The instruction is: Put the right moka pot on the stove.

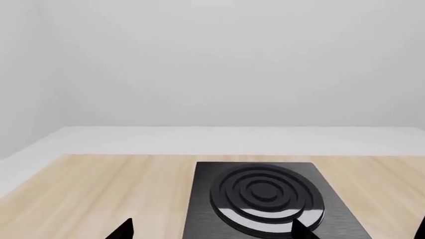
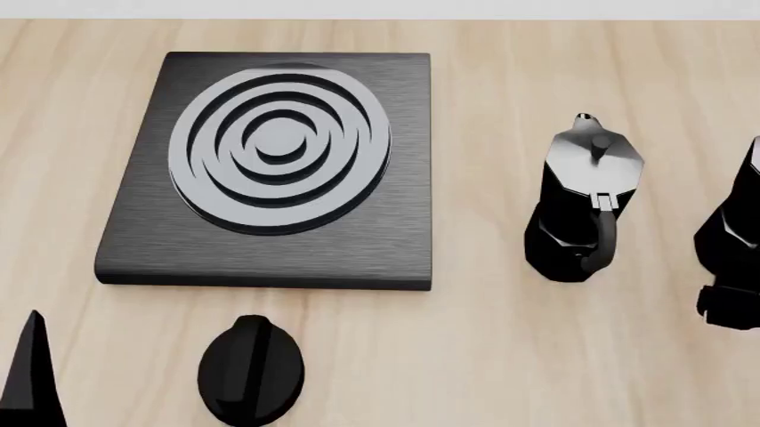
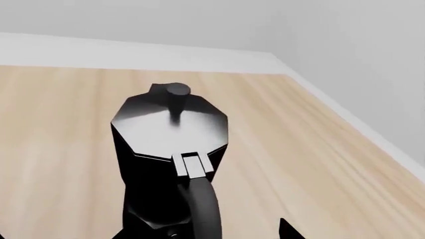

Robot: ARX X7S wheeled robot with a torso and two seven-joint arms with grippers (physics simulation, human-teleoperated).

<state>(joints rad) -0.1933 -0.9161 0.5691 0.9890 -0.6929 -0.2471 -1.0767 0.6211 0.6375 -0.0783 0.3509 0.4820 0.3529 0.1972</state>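
The right moka pot (image 3: 169,149) is glossy black with a grey-sheened lid and a small knob. It stands upright on the wooden table, its curved handle towards my right gripper (image 3: 206,233). That gripper is open, with one fingertip on each side of the pot's handle and base. In the head view this pot (image 2: 734,222) is cut off by the right edge. The stove (image 2: 356,240), a dark-grey slab with a ringed burner, lies at the left and also shows in the left wrist view (image 1: 265,191). My left gripper (image 1: 212,235) is open and empty in front of the stove.
The twin moka pot (image 2: 585,205) stands upright between the stove and the right pot, handle towards me. A small black oval knob (image 2: 249,369) lies on the table in front of the stove. My left fingertip (image 2: 30,374) shows at the lower left. A white wall runs behind the table.
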